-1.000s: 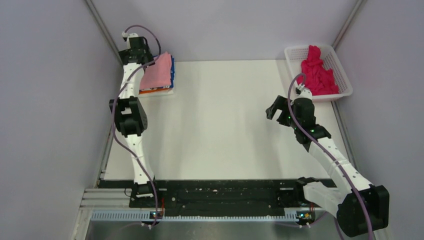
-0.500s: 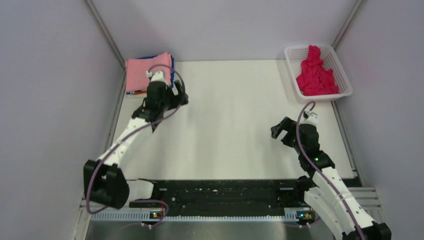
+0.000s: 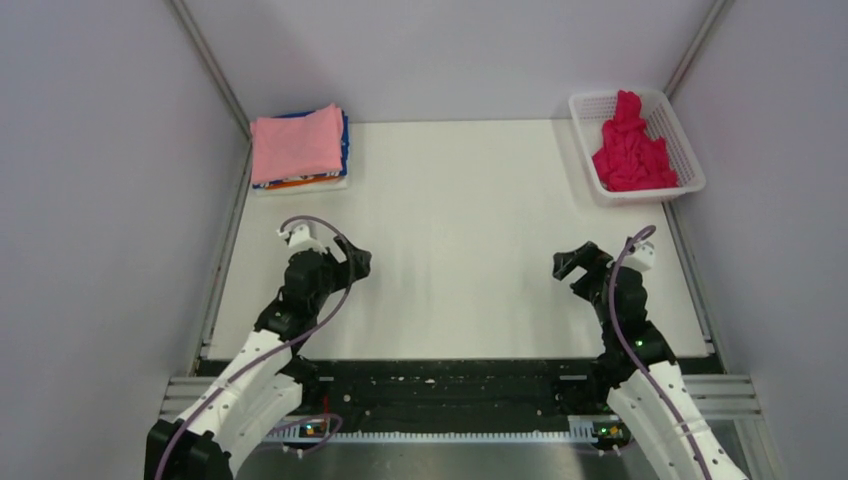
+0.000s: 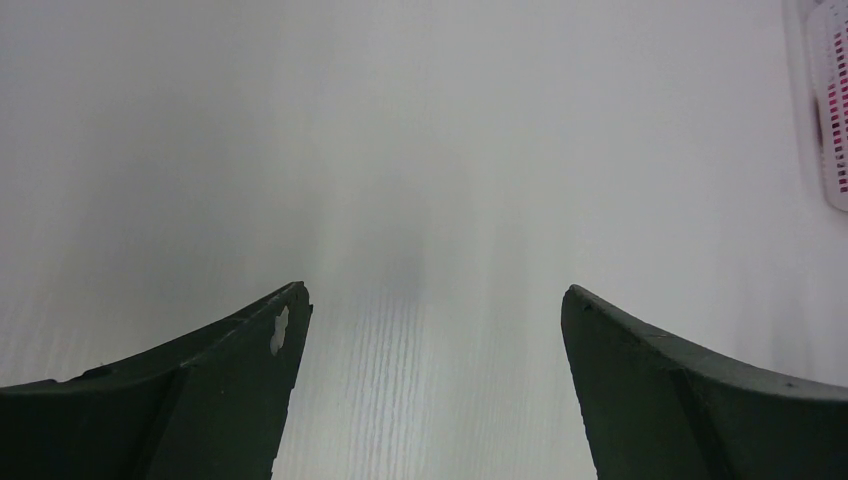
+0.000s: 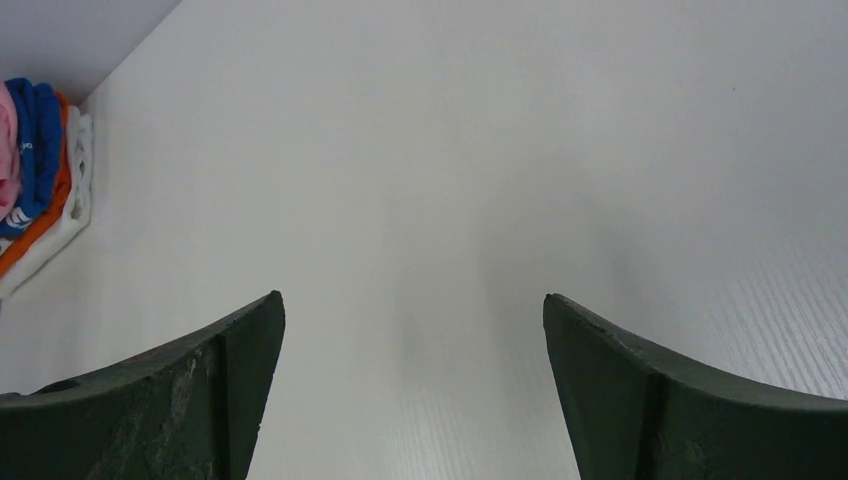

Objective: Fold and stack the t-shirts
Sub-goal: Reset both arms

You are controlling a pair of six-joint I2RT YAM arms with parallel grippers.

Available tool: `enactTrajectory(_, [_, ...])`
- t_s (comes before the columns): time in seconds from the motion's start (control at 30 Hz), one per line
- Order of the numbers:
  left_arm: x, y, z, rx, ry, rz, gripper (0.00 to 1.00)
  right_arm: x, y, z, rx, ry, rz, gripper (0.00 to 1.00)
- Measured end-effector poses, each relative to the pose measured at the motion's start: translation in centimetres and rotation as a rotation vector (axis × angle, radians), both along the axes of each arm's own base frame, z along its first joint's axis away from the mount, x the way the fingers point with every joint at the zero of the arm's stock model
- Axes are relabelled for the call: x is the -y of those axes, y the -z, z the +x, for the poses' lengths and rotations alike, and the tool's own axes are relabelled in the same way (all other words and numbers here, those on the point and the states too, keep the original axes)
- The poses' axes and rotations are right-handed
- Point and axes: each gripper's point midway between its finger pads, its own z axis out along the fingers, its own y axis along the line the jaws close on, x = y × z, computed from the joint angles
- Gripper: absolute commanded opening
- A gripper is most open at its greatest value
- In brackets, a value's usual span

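Top external view: a white table (image 3: pixel 460 220) btwn grey walls, w/ two white-and-black arms reaching in from the near edge. The landmark is the white mesh basket (image 3: pixel 686 152), at the table's far right corner.

The magenta t-shirt (image 3: pixel 630 150) lies inside the basket, crumpled in a heap and not folded. Far left of the basket, at the opposite far corner, sits a neat folded stack. The light pink t-shirt (image 3: pixel 297 143) is on top, w/ the blue t-shirt (image 3: pixel 345 140) showing as an edge just under it. Below those are an orange layer (image 3: pixel 300 183) and a white layer (image 3: pixel 305 188) at the bottom.

The right gripper (image 3: pixel 575 265) hangs on the near side of the basket and a little left of it, well apart from it, over bare table. The left gripper (image 3: pixel 358 262) is far left of the basket, about as near the arm bases as the right one. It is also over bare table and well apart from the stack.

Left wrist view: the left gripper (image 4: pixel 432 292) has its dark jaws spread wide, holding nothing, w/ only table surface btwn them. The basket (image 4: pixel 830 100) shows at the upper right edge, w/ magenta visible thru the mesh.

Right wrist view: the right gripper (image 5: pixel 411 299) also has its jaws spread wide and holds nothing. The stack sits at the left edge of this view, side-on. Visible there are the light pink t-shirt (image 5: pixel 8 150), the blue t-shirt (image 5: pixel 35 150), the orange layer (image 5: pixel 45 225) and the white layer (image 5: pixel 72 185).
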Motion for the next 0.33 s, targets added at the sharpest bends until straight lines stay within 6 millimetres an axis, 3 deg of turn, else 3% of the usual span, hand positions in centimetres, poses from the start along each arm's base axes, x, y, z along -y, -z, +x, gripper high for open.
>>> enactTrajectory(0.17, [0.1,-0.7,0.4,0.024,-0.006,-0.017,0.99,0.2,0.4,0.2,0.005,0.014,-0.002,0.99])
enactTrajectory(0.33, [0.2,-0.1,0.6,0.006,-0.009,-0.014,0.99,0.4,1.9,0.1,-0.046,0.023,-0.018,0.99])
